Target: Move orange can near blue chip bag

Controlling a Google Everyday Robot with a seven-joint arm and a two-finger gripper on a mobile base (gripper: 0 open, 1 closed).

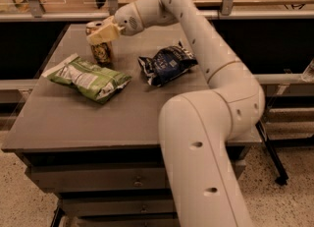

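The orange can (pixel 101 50) stands upright at the far left of the grey table (pixel 122 118). My gripper (pixel 103 32) is at the can's upper part, its pale fingers (pixel 107 34) closed around it just below the silver rim. The blue chip bag (pixel 167 64) lies to the right of the can, about a bag's length away, near the middle of the table's far half. My white arm reaches from the front right, over the blue bag, to the can.
A green-and-white chip bag (pixel 88 76) lies just in front of the can on the left. A metal rail (pixel 59 14) and shelving run behind the table. The table's left edge is close to the can.
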